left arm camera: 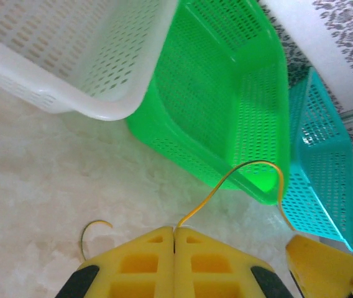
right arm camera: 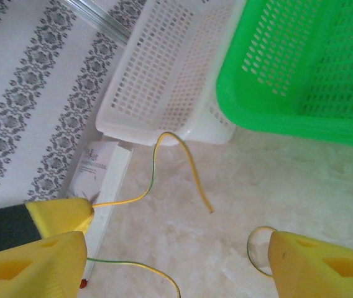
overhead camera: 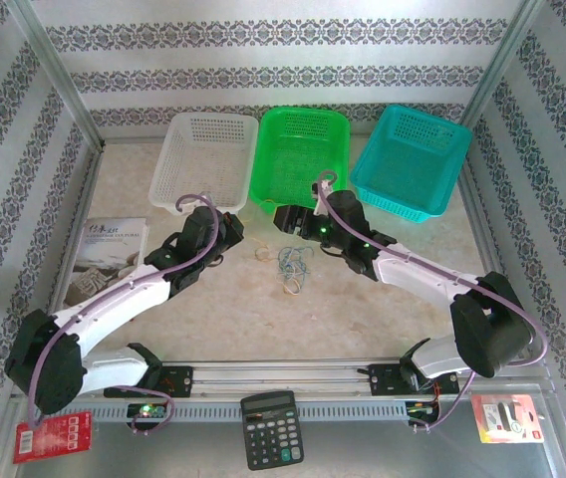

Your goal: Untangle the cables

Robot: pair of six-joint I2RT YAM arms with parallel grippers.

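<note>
Our left gripper (left arm camera: 174,233) pinched a yellow cable (left arm camera: 254,162) arching ahead of it; our right gripper (right arm camera: 178,242) gaped open alongside.

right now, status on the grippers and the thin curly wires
Left gripper shut on thin yellow wire. Right gripper open beside it. Other thin curly wires loose on beige tabletop. Nothing blocking.

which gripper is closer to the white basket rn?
Left. The left gripper sits just in front of the white basket's near right corner; the right gripper is further right, in front of the green basket.
</note>
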